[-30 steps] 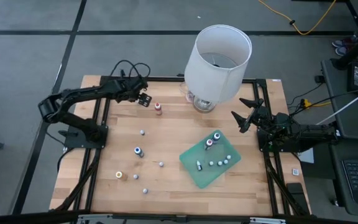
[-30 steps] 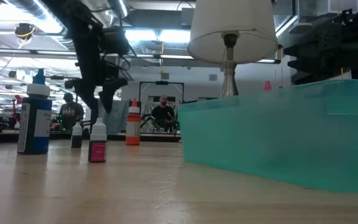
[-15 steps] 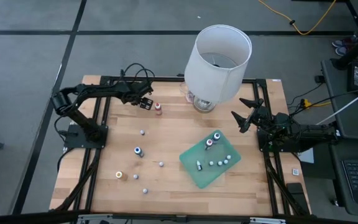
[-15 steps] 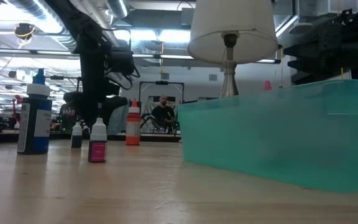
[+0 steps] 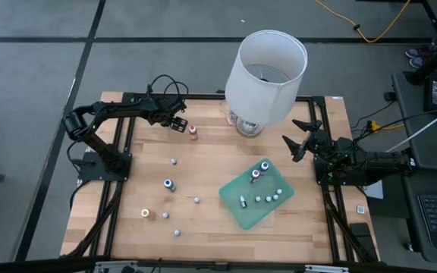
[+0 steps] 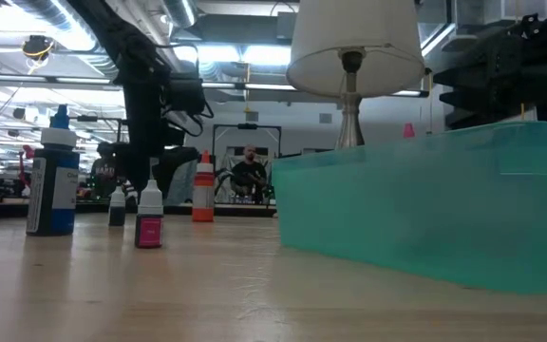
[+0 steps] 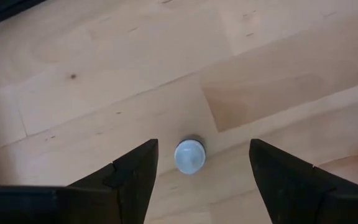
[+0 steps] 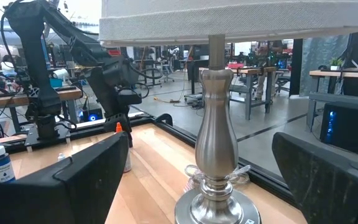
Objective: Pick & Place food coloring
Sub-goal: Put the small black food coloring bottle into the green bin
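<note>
Left gripper (image 7: 197, 165) hangs half-open and empty above a white-capped bottle (image 7: 189, 156). It looks light, rigid and easily toppled, so pinching just below the cap seems safest.

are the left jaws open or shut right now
Open: the left gripper shows a clear gap, with a white-capped bottle standing untouched between the jaws.

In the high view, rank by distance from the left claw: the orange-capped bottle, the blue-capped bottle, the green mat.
From the left claw:
1. Orange-capped bottle, right beside it, near the table's back edge.
2. Blue-capped bottle, mid-table, nearer the front.
3. Green mat, on the right arm's side.
</note>
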Tool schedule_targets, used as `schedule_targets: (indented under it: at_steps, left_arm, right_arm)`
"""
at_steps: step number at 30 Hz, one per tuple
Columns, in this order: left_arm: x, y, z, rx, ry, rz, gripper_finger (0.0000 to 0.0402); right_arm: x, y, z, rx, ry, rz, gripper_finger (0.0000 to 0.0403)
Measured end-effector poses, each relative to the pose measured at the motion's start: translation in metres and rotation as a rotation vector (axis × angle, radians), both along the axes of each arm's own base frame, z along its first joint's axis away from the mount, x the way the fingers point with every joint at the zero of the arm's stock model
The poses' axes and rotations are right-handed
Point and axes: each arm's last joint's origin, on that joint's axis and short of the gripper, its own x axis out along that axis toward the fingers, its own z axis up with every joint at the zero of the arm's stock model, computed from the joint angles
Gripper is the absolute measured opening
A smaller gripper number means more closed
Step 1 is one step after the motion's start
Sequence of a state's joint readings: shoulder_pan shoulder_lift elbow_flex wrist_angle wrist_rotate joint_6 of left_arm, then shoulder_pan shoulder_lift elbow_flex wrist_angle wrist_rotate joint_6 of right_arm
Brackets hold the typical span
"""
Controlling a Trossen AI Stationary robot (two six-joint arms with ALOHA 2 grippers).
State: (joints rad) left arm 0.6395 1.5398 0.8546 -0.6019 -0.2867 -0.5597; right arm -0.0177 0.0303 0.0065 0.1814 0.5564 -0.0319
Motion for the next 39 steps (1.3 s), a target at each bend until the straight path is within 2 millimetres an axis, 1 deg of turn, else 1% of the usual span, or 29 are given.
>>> schedule_targets:
  at_steps: [6,10,17,20,23,33,39]
  left_arm:
    - [-0.0022,0.0028,0.0000,0.008,0.000,0.026,0.0240]
    - [-0.0076,0.0043,-0.0060,-0.014,-0.012,0.043,0.0239]
    - [-0.0066,0.0019,-0.0072,-0.019,-0.016,0.037,0.0239]
    - [-0.0069,0.0019,-0.0073,-0.021,-0.014,0.038,0.0232]
    - [-0.0071,0.0014,-0.0075,-0.031,-0.015,0.035,0.0212]
    - [-0.0054,-0.0009,-0.0077,-0.045,-0.023,0.022,0.0105]
    - [-0.0028,-0.0039,-0.0072,-0.040,-0.025,0.007,0.0055]
  right_arm:
    - [0.0000,0.0000,0.0001,0.000,0.000,0.000,0.0397]
    - [0.0000,0.0000,0.0001,0.000,0.000,0.000,0.0397]
    - [0.0000,0.0000,0.0000,0.000,0.000,0.000,0.0397]
    - [0.0000,0.0000,0.0001,0.000,0.000,0.000,0.0397]
    - [0.0000,0.0000,0.0001,0.000,0.000,0.000,0.0397]
    - [0.0000,0.0000,0.0000,0.000,0.000,0.000,0.0397]
    - [0.0000,0.0000,0.0001,0.000,0.000,0.000,0.0397]
